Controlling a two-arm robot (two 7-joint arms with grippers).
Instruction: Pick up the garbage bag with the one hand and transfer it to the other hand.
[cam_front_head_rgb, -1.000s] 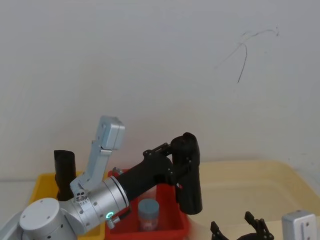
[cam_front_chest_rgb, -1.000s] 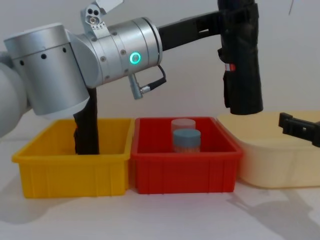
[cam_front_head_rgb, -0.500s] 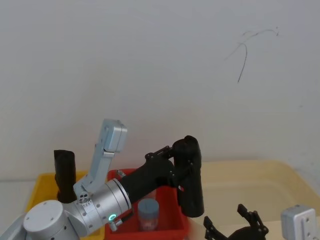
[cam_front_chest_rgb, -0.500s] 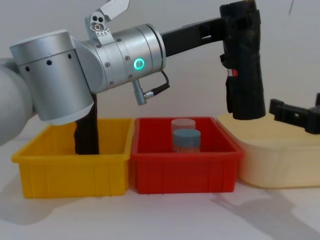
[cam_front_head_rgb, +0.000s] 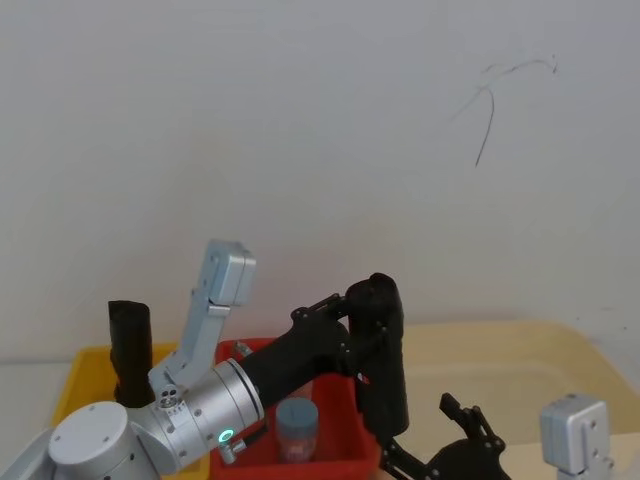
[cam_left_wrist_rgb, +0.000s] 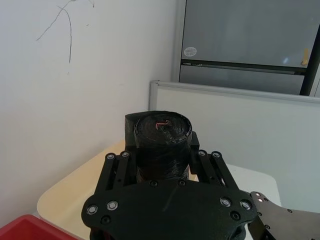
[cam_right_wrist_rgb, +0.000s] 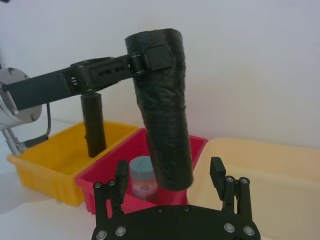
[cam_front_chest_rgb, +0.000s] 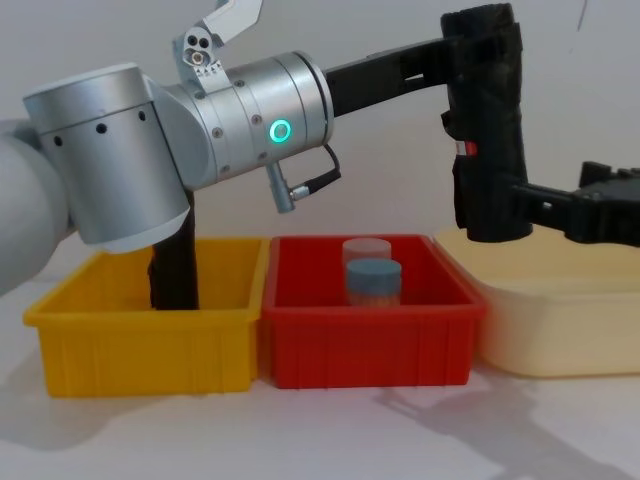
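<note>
Clamping the bag (cam_front_chest_rgb: 488, 150) near its top with the left gripper (cam_front_chest_rgb: 468, 52), shut hard on the roll, and so leaving the long lower part bare for a second hold. Holding it upright and high, over the meeting of red bin (cam_front_chest_rgb: 370, 345) and cream tub (cam_front_chest_rgb: 560, 335), clear of both. Reaching in with the right gripper (cam_right_wrist_rgb: 168, 175), spread wide, one finger to each side of the bag's foot; touching or not, hard to tell. Set low, presumably, to keep away from the left fingers above. Farther out: a jar (cam_front_chest_rgb: 373, 282) in the red bin, a second roll (cam_front_head_rgb: 128, 350) standing in the yellow bin (cam_front_chest_rgb: 140, 350). Seemingly halfway: closing the right first, then loosing the left, lest the bag drop.
</note>
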